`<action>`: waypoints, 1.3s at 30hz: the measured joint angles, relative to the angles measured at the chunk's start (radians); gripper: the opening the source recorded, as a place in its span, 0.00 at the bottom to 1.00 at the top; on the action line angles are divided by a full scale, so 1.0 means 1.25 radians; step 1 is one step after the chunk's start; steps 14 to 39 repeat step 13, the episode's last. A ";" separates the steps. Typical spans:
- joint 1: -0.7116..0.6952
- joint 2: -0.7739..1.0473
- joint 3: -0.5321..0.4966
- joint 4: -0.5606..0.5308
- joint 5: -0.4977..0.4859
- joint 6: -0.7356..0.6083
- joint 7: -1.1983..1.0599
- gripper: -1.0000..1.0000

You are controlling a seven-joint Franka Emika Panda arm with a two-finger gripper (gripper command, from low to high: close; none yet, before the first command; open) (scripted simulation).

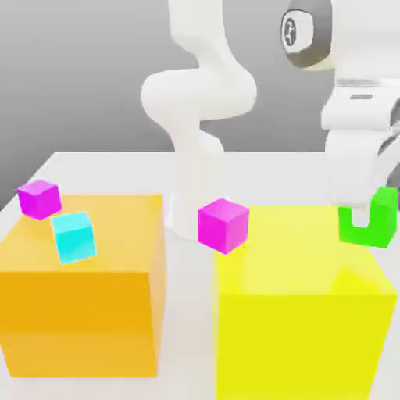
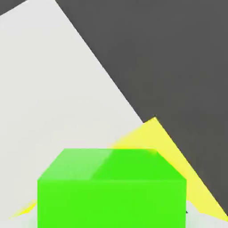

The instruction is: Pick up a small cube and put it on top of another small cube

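A small bright green cube point(image 1: 383, 220) is at the far corner of the big yellow block point(image 1: 305, 328), on the exterior view's right. My gripper point(image 1: 359, 217) comes down on it from above, and a white finger covers the middle of the cube's front face. The gripper is shut on this cube. I cannot tell whether the cube still touches the yellow top. In the hand view the green cube point(image 2: 111, 191) sits very close, with a corner of the yellow block point(image 2: 153, 133) behind it.
A magenta small cube point(image 1: 223, 225) sits on the yellow block's left edge. The big orange block point(image 1: 78, 312) on the exterior view's left carries a second magenta cube point(image 1: 39, 198) and a cyan cube point(image 1: 74, 237). The arm's white base point(image 1: 195, 180) stands behind the blocks on the white table point(image 2: 58, 89).
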 joint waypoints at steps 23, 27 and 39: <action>-0.130 -0.118 -0.054 -0.100 -0.039 -0.092 0.140 1.00; -0.130 -0.118 -0.054 -0.100 -0.039 -0.092 0.140 1.00; -0.130 -0.118 -0.054 -0.100 -0.039 -0.092 0.140 1.00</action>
